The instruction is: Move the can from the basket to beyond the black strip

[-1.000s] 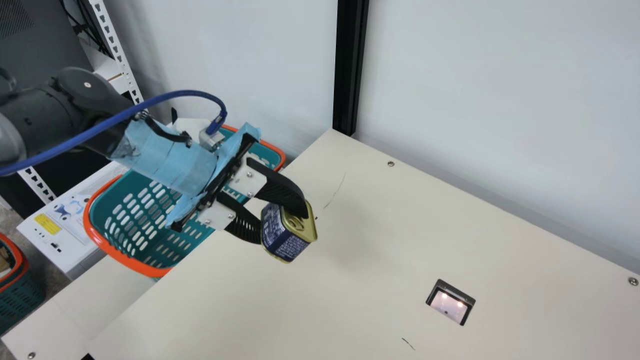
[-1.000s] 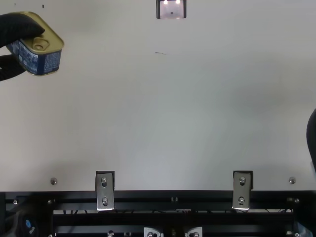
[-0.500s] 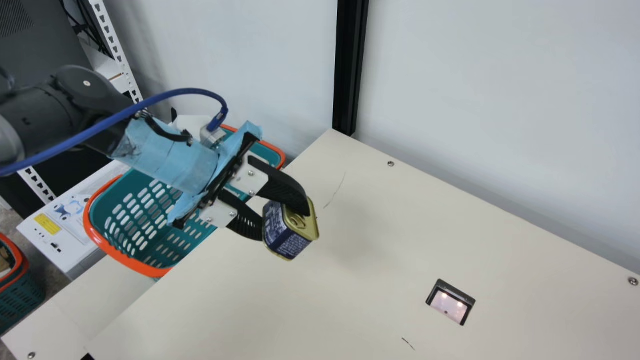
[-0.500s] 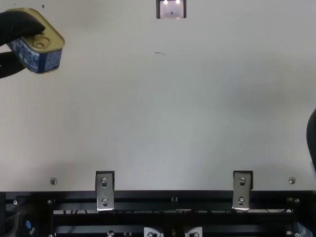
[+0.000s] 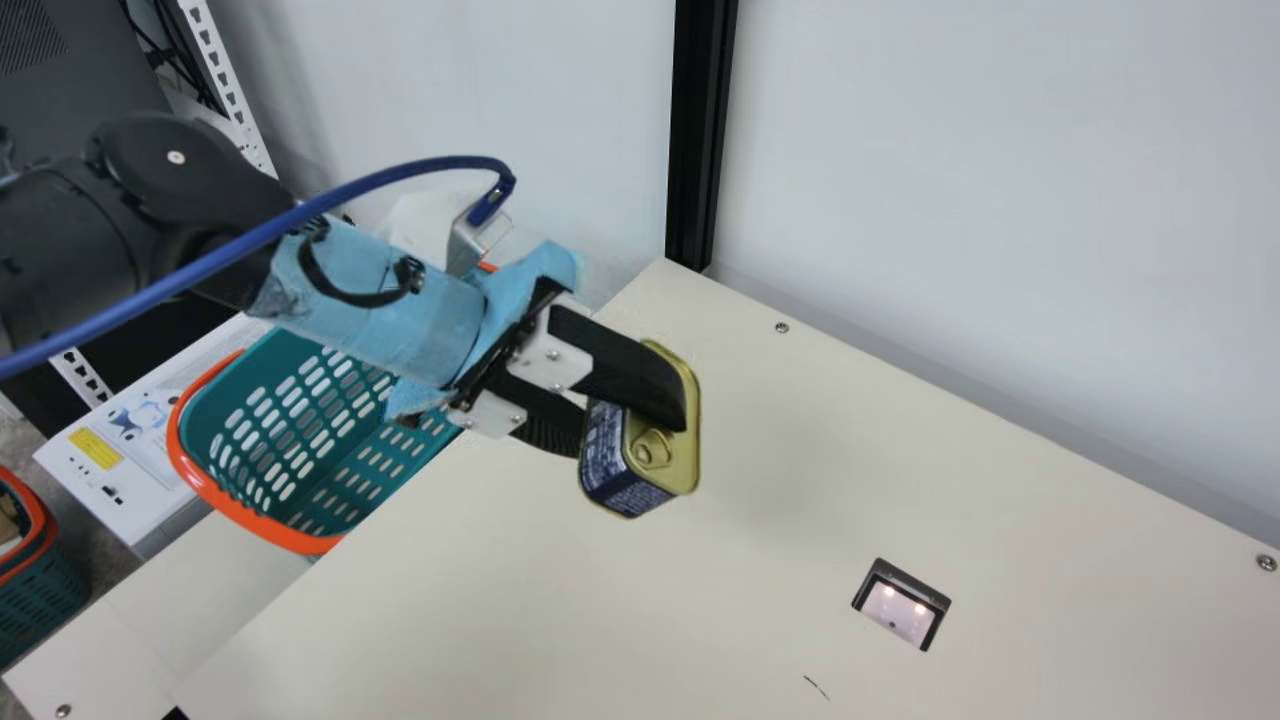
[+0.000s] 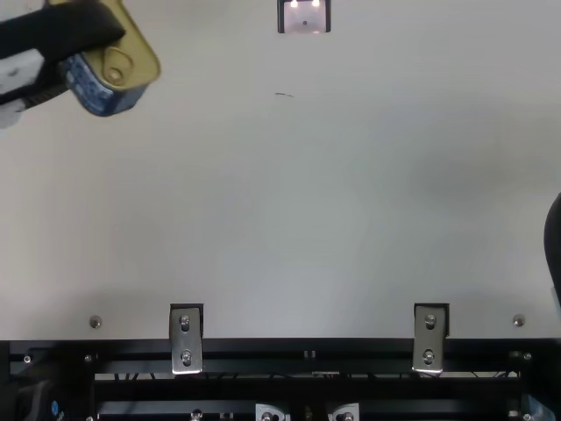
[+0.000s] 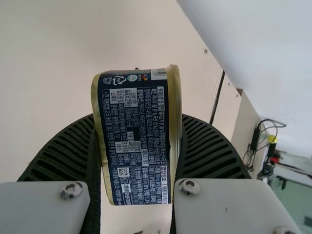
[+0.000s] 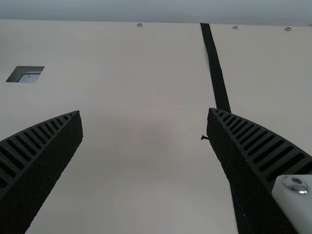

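Observation:
In the main view my left gripper is shut on the blue and gold can, held tilted over the table's left part, right of the teal basket with its orange rim. The top view has the can at the upper left. In the left wrist view the can sits between both ribbed fingers of my left gripper. My right gripper stands open with nothing between its fingers in the right wrist view, where the black strip runs across the table behind the finger at that picture's right.
The cream table has a small square cut-out. A black post rises at the table's far corner against the pale wall. A white box stands beside the basket, and another basket is at the lower left.
My left arm has moved rightward over the table, away from the basket, carrying the can with it, and the can's lid has turned more into sight. The view of the table is unchanged.

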Robot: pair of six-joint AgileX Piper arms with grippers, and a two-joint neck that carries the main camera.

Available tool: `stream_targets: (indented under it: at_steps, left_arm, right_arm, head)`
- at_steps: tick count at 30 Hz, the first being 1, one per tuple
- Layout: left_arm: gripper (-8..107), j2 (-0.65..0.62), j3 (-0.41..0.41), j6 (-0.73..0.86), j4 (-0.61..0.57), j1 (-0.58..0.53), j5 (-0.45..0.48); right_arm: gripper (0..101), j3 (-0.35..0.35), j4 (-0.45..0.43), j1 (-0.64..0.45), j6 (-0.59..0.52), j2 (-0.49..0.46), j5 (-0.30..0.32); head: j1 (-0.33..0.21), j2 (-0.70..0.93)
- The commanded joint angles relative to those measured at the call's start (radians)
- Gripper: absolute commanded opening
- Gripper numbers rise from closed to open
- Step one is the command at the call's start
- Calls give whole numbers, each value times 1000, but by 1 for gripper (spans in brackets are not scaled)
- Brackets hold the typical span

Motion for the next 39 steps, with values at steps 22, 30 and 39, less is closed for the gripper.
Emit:
stream_targets:
  at_steps: [22, 30, 39]
  left_arm:
    - [10, -68, 1, 41, 184, -312, -291]
    - [10, -71, -1, 13, 233, -357, -334]
    - [10, -71, -1, 11, 235, -359, -335]
  right_arm:
    - [101, 0, 0, 0, 0, 0, 0]
    - [101, 0, 0, 0, 0, 0, 0]
    - [101, 0, 0, 0, 0, 0, 0]
  head:
    - [-29, -331]
    - [-18, -500]
    - [-3, -545]
